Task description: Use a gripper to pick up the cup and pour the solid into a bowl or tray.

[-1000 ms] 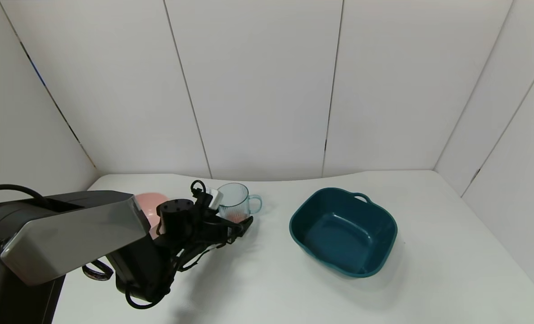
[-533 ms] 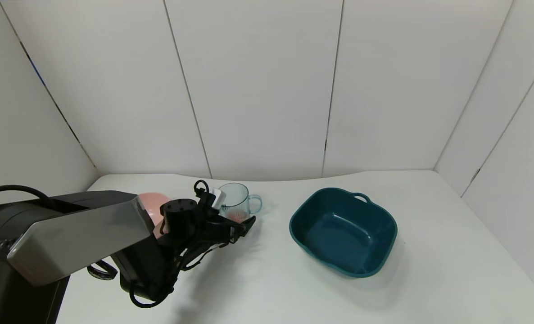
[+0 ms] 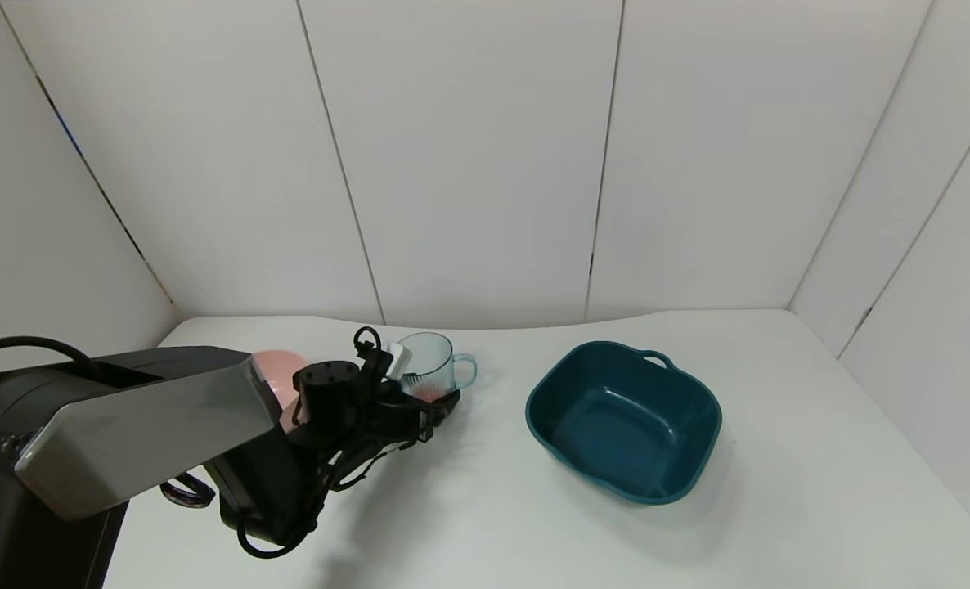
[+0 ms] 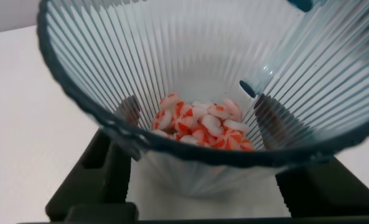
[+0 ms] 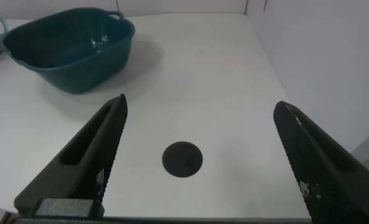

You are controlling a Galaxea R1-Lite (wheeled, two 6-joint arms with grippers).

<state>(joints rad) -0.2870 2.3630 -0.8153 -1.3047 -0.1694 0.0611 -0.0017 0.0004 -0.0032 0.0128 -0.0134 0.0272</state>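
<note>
The pale-blue ribbed cup point(image 3: 429, 368) stands upright on the white table, handle to the right. The red-orange and white solid point(image 4: 203, 124) lies heaped in its bottom and shows faintly through the wall in the head view point(image 3: 429, 394). My left gripper point(image 3: 440, 405) is low at the cup's base. In the left wrist view the cup point(image 4: 172, 50) fills the frame, and the gripper point(image 4: 200, 186) has one black finger point(image 4: 109, 168) on each side of it, open, with a thin gap showing. The pink bowl point(image 3: 276, 368) sits left of the cup, mostly hidden by my arm. My right gripper point(image 5: 196, 155) is open and empty.
A dark-teal squarish basin point(image 3: 616, 425) with a handle stands right of centre and also shows in the right wrist view point(image 5: 72, 43). A round black spot point(image 5: 182, 160) marks the table below my right gripper. White walls enclose the table on the far side and both sides.
My left gripper has begun to close its fingers around the base of the cup. The cup, bowl and basin have not moved.
</note>
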